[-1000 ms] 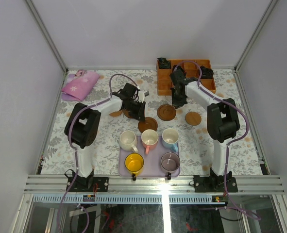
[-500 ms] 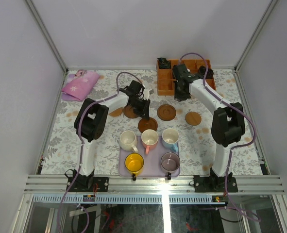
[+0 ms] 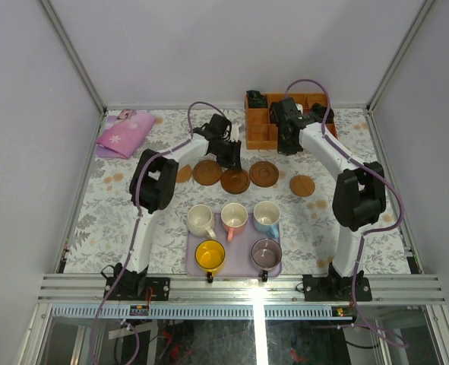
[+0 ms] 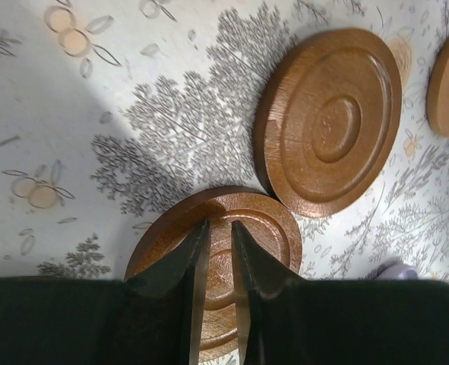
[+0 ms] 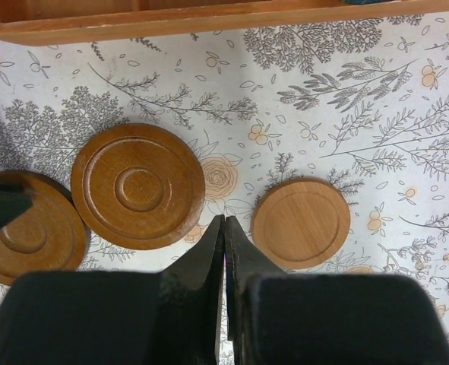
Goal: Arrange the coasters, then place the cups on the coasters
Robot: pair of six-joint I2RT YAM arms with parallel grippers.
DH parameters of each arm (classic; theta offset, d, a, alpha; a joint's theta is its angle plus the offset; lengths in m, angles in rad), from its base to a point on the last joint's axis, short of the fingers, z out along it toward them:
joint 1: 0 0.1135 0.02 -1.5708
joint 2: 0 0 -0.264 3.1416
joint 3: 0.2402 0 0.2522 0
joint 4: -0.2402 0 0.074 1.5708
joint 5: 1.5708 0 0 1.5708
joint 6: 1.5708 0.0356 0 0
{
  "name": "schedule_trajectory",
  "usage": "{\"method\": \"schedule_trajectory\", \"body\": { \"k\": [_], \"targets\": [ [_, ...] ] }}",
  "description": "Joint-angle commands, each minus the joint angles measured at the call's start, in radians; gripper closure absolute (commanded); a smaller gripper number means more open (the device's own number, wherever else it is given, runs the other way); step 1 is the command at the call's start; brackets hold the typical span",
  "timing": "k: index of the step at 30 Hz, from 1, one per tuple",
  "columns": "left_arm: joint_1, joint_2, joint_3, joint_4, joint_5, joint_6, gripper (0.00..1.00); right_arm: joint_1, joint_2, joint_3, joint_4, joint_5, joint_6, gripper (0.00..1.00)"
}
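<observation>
Several brown coasters lie in a row behind the tray: one (image 3: 207, 172), a second (image 3: 235, 181), a third (image 3: 263, 173) and a paler one (image 3: 302, 185). My left gripper (image 4: 218, 223) (image 3: 230, 160) is over the second coaster (image 4: 273, 228), jaws a narrow slit apart with nothing between them. My right gripper (image 5: 224, 220) (image 3: 290, 144) hangs shut and empty above the cloth between the third coaster (image 5: 137, 186) and the pale coaster (image 5: 300, 223). The cups stand on the lavender tray (image 3: 238, 242): cream (image 3: 200, 220), pink (image 3: 234, 217), blue (image 3: 267, 215), yellow (image 3: 210, 255), purple-grey (image 3: 266, 253).
An orange-brown compartmented box (image 3: 258, 131) stands at the back right, just behind my right gripper; its edge (image 5: 209, 21) shows in the right wrist view. A pink pouch (image 3: 124, 133) lies at the back left. Another coaster (image 3: 182, 173) peeks out beside my left arm.
The coaster nearest the tray slid away from the cups into line with the others. My left gripper moved back and right, its jaws parting slightly. My right arm drew back toward the box.
</observation>
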Motion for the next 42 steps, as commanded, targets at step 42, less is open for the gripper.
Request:
{"method": "schedule_trajectory", "body": {
  "k": [42],
  "targets": [
    [0.039,0.017,-0.117,0.046,0.037,-0.034,0.76,-0.083,0.172,0.015,0.095,-0.319,-0.007,1.00]
  ]
}}
